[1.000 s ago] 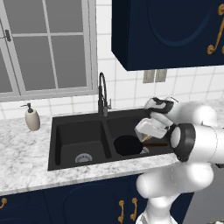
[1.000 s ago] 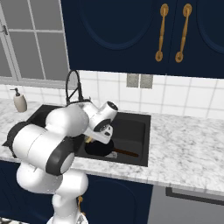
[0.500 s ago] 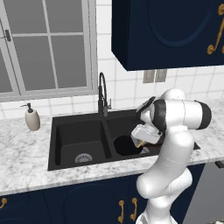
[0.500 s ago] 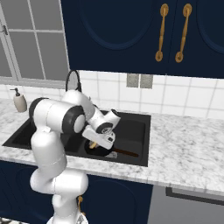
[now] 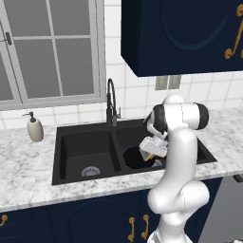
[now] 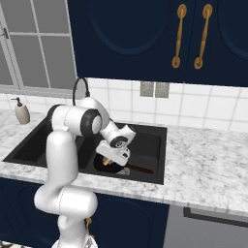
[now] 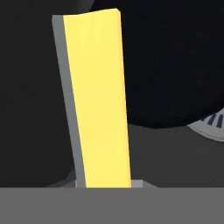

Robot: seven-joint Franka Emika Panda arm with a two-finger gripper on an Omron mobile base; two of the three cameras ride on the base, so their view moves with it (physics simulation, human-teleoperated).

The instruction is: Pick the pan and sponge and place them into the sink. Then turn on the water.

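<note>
The sponge [image 7: 98,100], yellow with a grey-blue layer along one edge, stands on end in the hand view, and my gripper [image 5: 148,155] is shut on it. The gripper [image 6: 109,162] hangs low over the right basin of the black sink [image 5: 85,147]. The round black pan [image 5: 136,160] lies on that basin's floor directly under the sponge, with its brown handle [image 6: 139,169] pointing right. In the hand view the pan [image 7: 175,65] spreads dark behind the sponge, and a silver drain [image 7: 211,124] shows at the right edge. No water runs from the black arched faucet [image 5: 111,102].
A beige soap dispenser [image 5: 34,129] stands on the marble counter [image 5: 28,171] left of the sink. A window sits behind the faucet, and dark blue cabinets hang above. The left basin holds only its drain [image 5: 90,171]. My own white arm stands upright in front of the right basin.
The arm has swung from a low, bent pose at the side into an upright one. The gripper with the sponge has stayed over the right basin and sunk a little toward the pan.
</note>
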